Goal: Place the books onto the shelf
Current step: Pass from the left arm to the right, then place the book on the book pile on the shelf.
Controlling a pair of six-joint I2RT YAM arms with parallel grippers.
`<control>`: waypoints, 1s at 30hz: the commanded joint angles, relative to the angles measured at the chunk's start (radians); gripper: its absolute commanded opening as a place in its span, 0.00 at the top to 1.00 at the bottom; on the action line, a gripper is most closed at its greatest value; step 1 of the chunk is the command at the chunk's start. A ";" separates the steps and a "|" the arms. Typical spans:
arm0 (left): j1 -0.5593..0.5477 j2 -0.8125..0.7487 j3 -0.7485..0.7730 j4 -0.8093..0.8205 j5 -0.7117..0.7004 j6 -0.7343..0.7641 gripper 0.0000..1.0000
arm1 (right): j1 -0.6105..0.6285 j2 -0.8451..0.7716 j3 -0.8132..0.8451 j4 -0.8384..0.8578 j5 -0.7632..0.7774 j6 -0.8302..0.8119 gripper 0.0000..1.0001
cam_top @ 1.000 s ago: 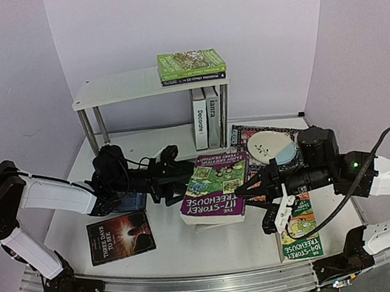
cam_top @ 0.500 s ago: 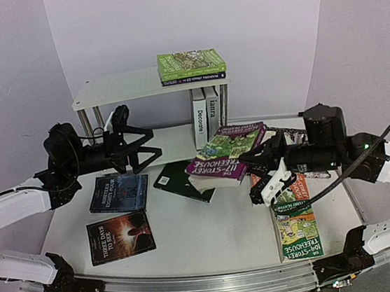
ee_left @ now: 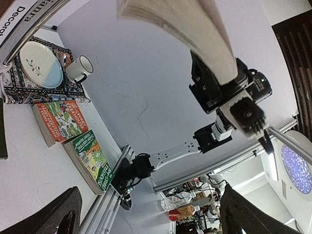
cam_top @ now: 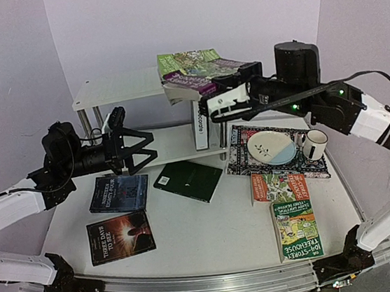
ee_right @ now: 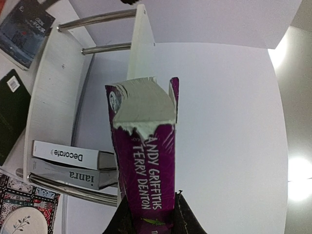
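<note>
My left hand (cam_top: 145, 150) had let go of the purple Treehouse book (cam_top: 199, 75) and pulled back to the left. It hung wide open and empty above the surface (cam_top: 211, 222), in front of the shelf (cam_top: 115, 90). My right hand (cam_top: 219, 95) had carried that book up from the middle of the surface. It stayed clenched on the book's edge, holding it tilted over the green books (cam_top: 171, 60) already lying on the top board. Lifting it had uncovered a dark green book (cam_top: 188, 180) on the surface. I judged this 1 nearly placed, needing only lowering and release. 5 books remained lying on the surface, while Decorate (cam_top: 200, 124) and ianra (cam_top: 213, 119) stood upright on the lower board.
</note>
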 commanded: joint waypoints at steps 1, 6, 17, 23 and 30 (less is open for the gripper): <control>0.005 -0.044 0.055 -0.053 -0.019 0.050 0.00 | -0.002 0.036 0.134 0.246 0.132 0.015 1.00; 0.005 -0.066 0.092 -0.186 -0.070 0.112 0.00 | -0.003 0.087 0.206 0.302 0.159 0.006 1.00; 0.005 -0.086 0.139 -0.315 -0.122 0.168 0.00 | -0.034 0.341 0.520 0.313 0.203 -0.054 1.00; 0.005 -0.099 0.138 -0.323 -0.128 0.166 0.00 | -0.058 0.547 0.779 0.321 0.284 -0.113 1.00; 0.005 -0.107 0.139 -0.357 -0.131 0.171 0.00 | -0.119 0.702 0.950 0.340 0.246 -0.120 1.00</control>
